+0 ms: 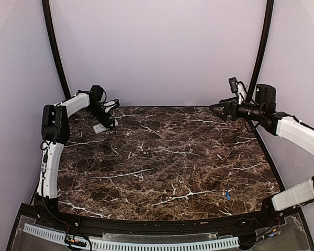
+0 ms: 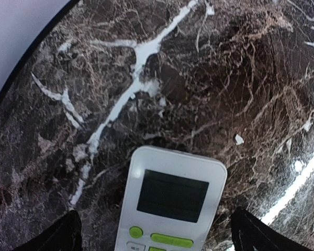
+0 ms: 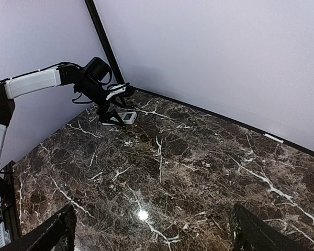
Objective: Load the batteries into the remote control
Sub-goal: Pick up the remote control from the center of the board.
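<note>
— White plastic between the fingers: is the remote control [image 2: 172, 201] gripped?
— I judge not. The left claw [image 2: 157, 232] stands apart astride it at the worktop's [image 1: 162, 157] far-left corner, with the remote's long axis running away from the wrist.
— And the battery [image 1: 227, 195]?
— It's at the near right edge. The right claw [image 3: 152, 232], apart and empty, is nearer.

1. A dark brown, white-veined marble-look tabletop [image 1: 162, 157] appears polished and glossy, catching a bright glint of light.
2. The white oblong plastic remote control [image 2: 172, 201] looks smooth, with a soft sheen across its casing.
3. The pale lilac backdrop wall [image 1: 157, 47] appears matt and even.
</note>
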Robot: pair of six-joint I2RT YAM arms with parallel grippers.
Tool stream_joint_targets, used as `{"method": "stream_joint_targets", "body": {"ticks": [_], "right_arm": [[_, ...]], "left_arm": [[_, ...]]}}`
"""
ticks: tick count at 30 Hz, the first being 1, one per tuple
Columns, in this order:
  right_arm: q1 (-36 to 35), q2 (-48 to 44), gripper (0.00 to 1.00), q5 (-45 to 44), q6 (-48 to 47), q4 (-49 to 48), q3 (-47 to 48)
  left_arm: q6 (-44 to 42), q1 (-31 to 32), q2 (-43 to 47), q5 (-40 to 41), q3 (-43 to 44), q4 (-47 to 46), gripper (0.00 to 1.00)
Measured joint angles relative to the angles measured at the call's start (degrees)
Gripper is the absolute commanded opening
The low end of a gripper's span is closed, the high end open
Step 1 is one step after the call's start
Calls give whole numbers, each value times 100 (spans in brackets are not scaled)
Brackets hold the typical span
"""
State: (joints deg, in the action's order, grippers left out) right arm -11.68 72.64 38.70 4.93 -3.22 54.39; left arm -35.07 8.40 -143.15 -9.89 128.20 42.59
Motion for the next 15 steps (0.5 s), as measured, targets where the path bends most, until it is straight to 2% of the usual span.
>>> {"method": "stream_joint_targets", "body": {"ticks": [4,8,12,15], "right_arm": [[-79,103,99,-31,-70,79,79],[-221,372,98,-90,-166,190,247],[-369,560,99,-157,-260,398,387],[-437,597,98,-254,-297,483,424]], "left_arm": [[-59,-83,-52,-7,0,267,97],[-42,-177,-85,-92,0,369,88],[17,-234,-122,-240,0,400,72],[111,-245,-131,-337,-9,398,55]]}}
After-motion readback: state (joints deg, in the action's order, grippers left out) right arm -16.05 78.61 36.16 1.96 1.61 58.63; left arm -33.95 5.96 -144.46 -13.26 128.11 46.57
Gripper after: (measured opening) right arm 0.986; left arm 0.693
